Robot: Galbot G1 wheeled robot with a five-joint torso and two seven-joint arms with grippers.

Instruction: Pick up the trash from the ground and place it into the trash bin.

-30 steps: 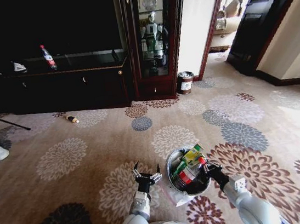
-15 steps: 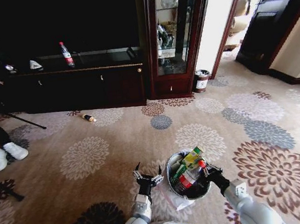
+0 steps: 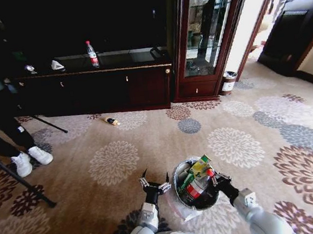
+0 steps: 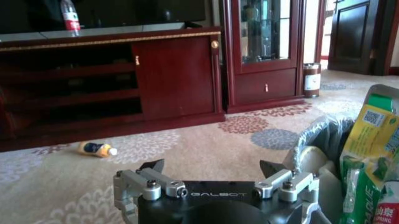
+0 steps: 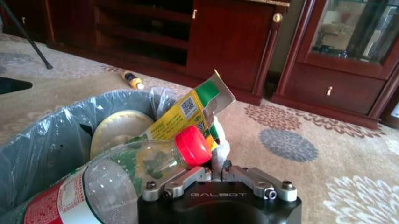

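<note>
The trash bin (image 3: 178, 179), a small round black bucket with a thin plastic liner, sits just in front of me. It holds a clear bottle with a red cap (image 5: 192, 145), a green-yellow wrapper (image 5: 187, 109) and other litter. My right gripper (image 3: 218, 180) is shut on the bin's rim (image 5: 50, 140) and liner. To the bin's left my left gripper (image 3: 155, 183) stands open and holds nothing; the bin's liner (image 4: 318, 140) shows beside its fingers (image 4: 153, 166). A small yellow bottle (image 3: 110, 121) lies on the carpet by the dark cabinet, far from both grippers (image 4: 96, 149) (image 5: 132, 80).
A long dark cabinet (image 3: 100, 87) with a water bottle (image 3: 91, 53) on top runs along the far wall, beside a glass display case (image 3: 203, 36). A brown bin with a white label (image 3: 229, 82) stands near the doorway. A person's legs (image 3: 32, 158) and a tripod leg (image 3: 14, 179) are at left.
The whole head picture has shifted to the right, so the camera has turned left. Both grippers and the bin keep their places relative to me.
</note>
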